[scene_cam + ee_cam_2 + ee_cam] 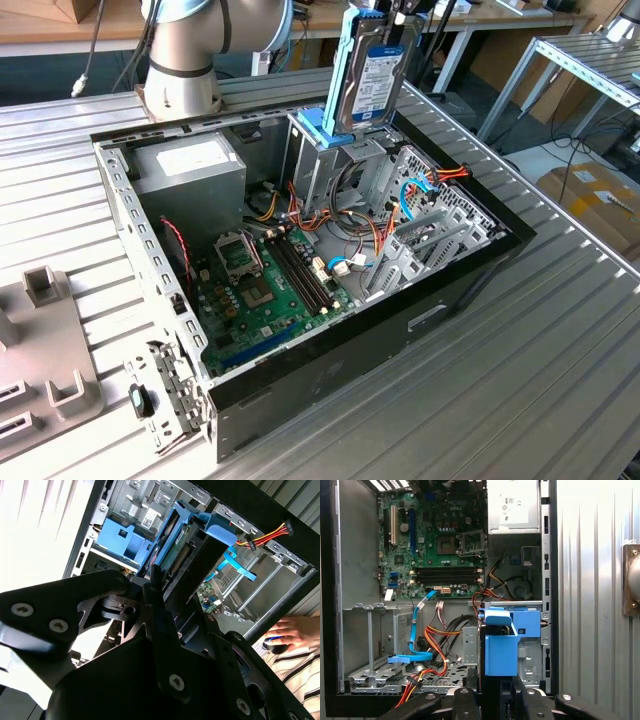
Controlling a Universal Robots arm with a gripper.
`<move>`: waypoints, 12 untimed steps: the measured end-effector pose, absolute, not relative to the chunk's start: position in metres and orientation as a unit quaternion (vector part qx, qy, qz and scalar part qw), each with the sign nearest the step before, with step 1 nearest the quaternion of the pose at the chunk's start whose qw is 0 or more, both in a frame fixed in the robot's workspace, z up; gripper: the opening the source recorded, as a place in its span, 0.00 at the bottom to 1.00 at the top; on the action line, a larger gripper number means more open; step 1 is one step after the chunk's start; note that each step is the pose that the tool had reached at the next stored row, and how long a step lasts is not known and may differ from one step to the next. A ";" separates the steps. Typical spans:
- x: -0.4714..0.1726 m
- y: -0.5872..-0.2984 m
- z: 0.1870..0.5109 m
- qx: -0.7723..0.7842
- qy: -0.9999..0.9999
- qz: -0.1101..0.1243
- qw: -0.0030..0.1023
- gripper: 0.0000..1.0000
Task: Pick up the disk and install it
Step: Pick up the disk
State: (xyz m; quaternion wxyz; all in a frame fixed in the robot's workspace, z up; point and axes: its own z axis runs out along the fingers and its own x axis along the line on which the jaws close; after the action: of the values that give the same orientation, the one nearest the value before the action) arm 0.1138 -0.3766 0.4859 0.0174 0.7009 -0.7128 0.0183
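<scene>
We see the gripper [392, 10] at the top edge of the exterior view, its fingers [155, 585] closed on the upper end of the disk [370, 75], which hangs upright and a little tilted in the air, label facing the exterior view's right and its light-blue rail frame running round its edges. The disk's lower end sits right at the mouth of the metal drive cage [325, 165] inside the open computer case [330, 375]; we cannot tell whether it touches the cage. In the first wrist view we look down along the disk [500, 647] into the case, with a blue bracket [529, 622] just beside it in the cage. In the second wrist view the disk [182, 557] shows edge-on between the black gripper parts. The case lies on its side on a ribbed metal table [520, 360]. Within it, a grey power supply [190, 165] with a white label sits towards the exterior view's left, the green motherboard [265, 280] lies nearer the camera, and a blue cable [408, 195] and orange and red wires [445, 175] run through the bays on the exterior view's right. The arm's pale base [185, 55] stands on the table behind the case. In the second wrist view a person's hand [292, 630] with a striped sleeve [295, 667] rests outside the case.
</scene>
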 end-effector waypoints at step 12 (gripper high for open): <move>0.114 -0.381 0.486 0.701 -0.713 0.018 0.017 0.35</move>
State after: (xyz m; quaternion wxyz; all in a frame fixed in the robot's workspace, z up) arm 0.1139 -0.3810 0.4858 0.0174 0.7009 -0.7128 0.0183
